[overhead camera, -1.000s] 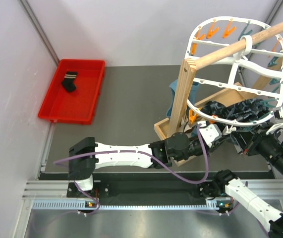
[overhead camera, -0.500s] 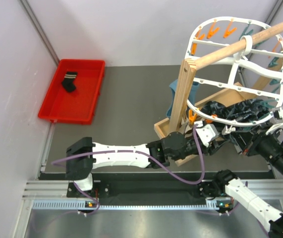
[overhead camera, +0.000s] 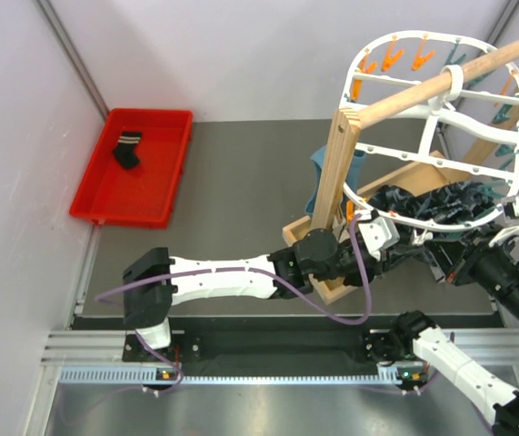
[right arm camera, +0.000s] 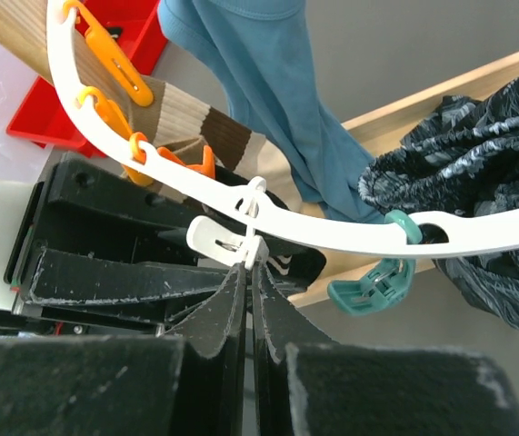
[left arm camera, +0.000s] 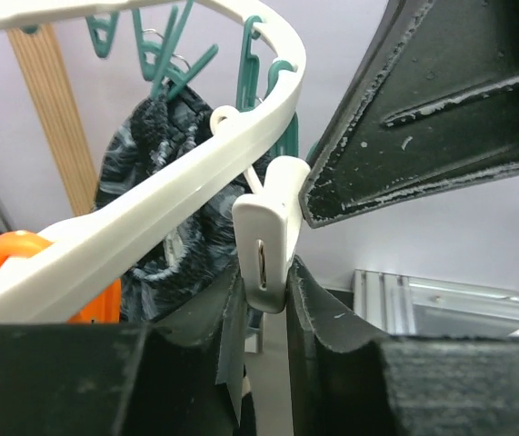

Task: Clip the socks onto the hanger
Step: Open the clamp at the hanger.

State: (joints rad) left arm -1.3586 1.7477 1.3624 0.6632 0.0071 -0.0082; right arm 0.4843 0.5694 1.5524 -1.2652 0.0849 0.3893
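1. Left gripper (left arm camera: 266, 277) is clamped on a white peg (left arm camera: 264, 227) on the hanger (left arm camera: 177, 182), at 3 o'clock from above.
2. Right gripper (right arm camera: 250, 268) has its jaws together beside that peg.
3. Black sock (overhead camera: 128, 150) lies in the red tray (overhead camera: 154, 177), at 10 o'clock.

- Overhead, the light is bright, even and diffuse. The dark surface (overhead camera: 232, 173) carries only faint, soft shadows under the arms and beside the red tray (overhead camera: 150, 113).
- The metal sheet (overhead camera: 241, 409) along the near edge shows a dull sheen with no hard glare.
- Wall posts lean outward toward the corners, a mild wide-angle distortion.
- The left wrist view is backlit by a pale wall. The left pincer (left arm camera: 264, 300) reads as near-black masses, the white peg (left arm camera: 268, 236) is sharp, and the orange peg (left arm camera: 14, 259) is blurred.
- In the right wrist view, the right pincer (right arm camera: 251, 272) is dark and defocused at the bottom. The hanger (right arm camera: 332, 238) rim is crisp and slightly overexposed.
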